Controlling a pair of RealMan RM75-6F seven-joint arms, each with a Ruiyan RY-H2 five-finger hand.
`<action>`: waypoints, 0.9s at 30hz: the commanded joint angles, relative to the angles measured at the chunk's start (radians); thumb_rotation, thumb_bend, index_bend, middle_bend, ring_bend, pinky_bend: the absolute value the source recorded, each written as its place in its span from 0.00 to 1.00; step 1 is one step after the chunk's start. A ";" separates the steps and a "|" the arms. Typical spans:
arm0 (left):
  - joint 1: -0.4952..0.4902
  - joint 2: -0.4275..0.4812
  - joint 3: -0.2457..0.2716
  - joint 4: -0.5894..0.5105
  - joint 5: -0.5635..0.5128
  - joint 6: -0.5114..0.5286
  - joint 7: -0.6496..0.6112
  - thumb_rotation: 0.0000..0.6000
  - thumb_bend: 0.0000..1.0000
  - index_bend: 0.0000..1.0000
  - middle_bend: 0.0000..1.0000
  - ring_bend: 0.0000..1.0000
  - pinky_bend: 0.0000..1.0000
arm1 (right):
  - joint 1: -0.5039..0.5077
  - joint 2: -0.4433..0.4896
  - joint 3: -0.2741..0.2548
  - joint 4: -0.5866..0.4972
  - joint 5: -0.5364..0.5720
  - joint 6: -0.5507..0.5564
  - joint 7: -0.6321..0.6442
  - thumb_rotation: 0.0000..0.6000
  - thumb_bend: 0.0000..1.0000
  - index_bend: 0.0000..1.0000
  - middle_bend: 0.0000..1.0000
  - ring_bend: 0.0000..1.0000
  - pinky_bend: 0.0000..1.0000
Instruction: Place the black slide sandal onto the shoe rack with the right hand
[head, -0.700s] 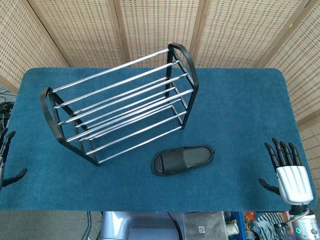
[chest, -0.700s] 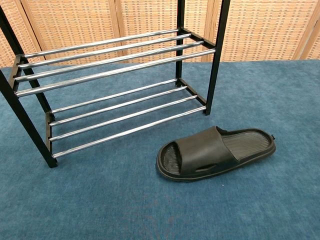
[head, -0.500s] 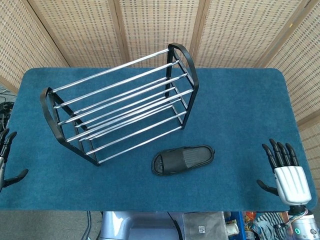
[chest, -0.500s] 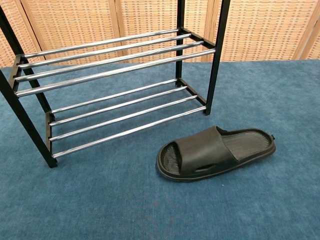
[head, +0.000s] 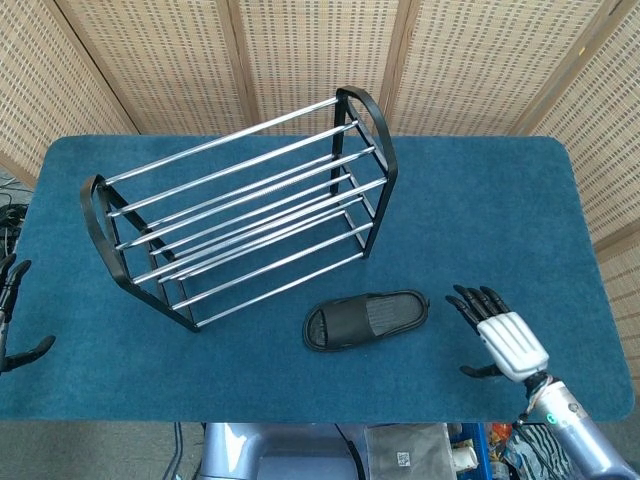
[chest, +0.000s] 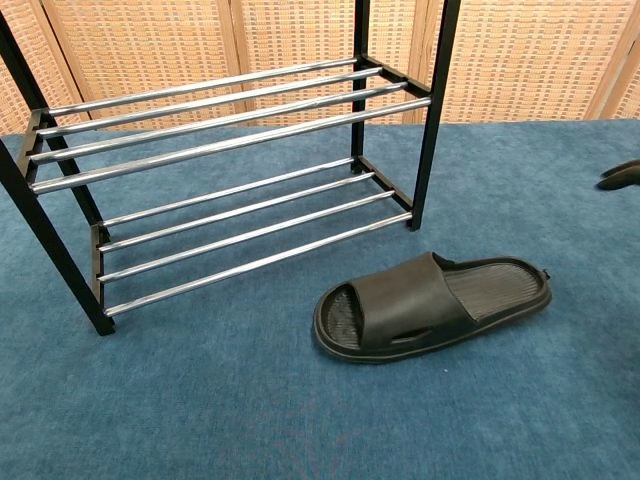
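The right hand hovers open and empty over the blue-carpeted table, dark fingers spread toward the black slide sandal, which lies flat on the table just beyond the fingertips, untouched. Past the sandal, farther from the hand, stands the shoe rack, its chrome bars bare, set at an angle on the table. In the chest view only a dark fingertip shows at the edge, well apart from the sandal. The left hand sits at the opposite table edge, fingers apart, holding nothing.
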 joint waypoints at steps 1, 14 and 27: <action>-0.007 -0.003 -0.007 0.003 -0.017 -0.012 0.004 1.00 0.19 0.00 0.00 0.00 0.00 | 0.090 -0.042 0.031 0.026 0.090 -0.132 0.006 1.00 0.00 0.00 0.00 0.00 0.00; -0.042 -0.013 -0.031 0.018 -0.096 -0.073 0.020 1.00 0.19 0.00 0.00 0.00 0.00 | 0.246 -0.233 0.091 0.192 0.275 -0.321 -0.173 1.00 0.00 0.00 0.00 0.00 0.00; -0.061 -0.023 -0.040 0.028 -0.137 -0.101 0.035 1.00 0.19 0.00 0.00 0.00 0.00 | 0.334 -0.321 0.081 0.308 0.372 -0.439 -0.216 1.00 0.00 0.00 0.00 0.00 0.00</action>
